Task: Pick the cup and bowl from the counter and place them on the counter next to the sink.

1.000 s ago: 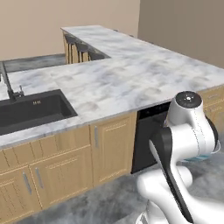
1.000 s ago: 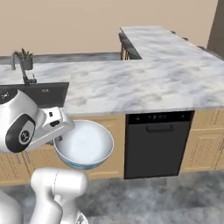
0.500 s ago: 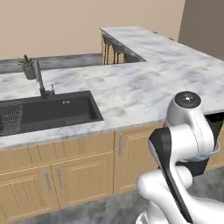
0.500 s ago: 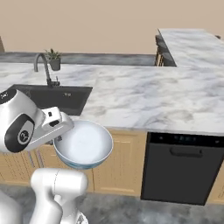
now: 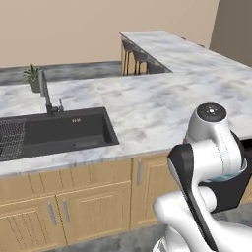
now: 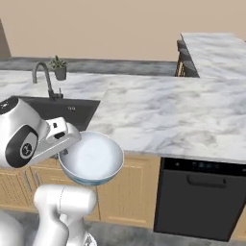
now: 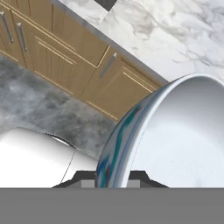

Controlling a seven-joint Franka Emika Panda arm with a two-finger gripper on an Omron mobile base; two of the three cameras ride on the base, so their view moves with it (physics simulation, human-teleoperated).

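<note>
Gripping the white bowl (image 6: 91,158) by its rim, the gripper (image 6: 65,144) holds it before the wooden cabinets (image 6: 126,192). The marble counter (image 6: 158,115) lies beyond, the sink (image 5: 59,133) and tap (image 5: 45,91) left, the dishwasher (image 6: 199,199) right.

Left base view: I look from behind the arm on its left, forward and down across the counter (image 5: 147,106) toward the sink (image 5: 59,133) and tap (image 5: 45,91), at middle range.

Right base view: from behind on my right, I face the same counter (image 6: 168,115), sink (image 6: 57,109) and tap (image 6: 44,77), plus the dishwasher (image 6: 202,197) below. Both share the sink, tap and potted plant (image 6: 59,67).

Hand view: tilted, very close along the bowl (image 7: 175,140), looking down at cabinet doors (image 7: 65,57) and floor (image 7: 30,100).
</note>
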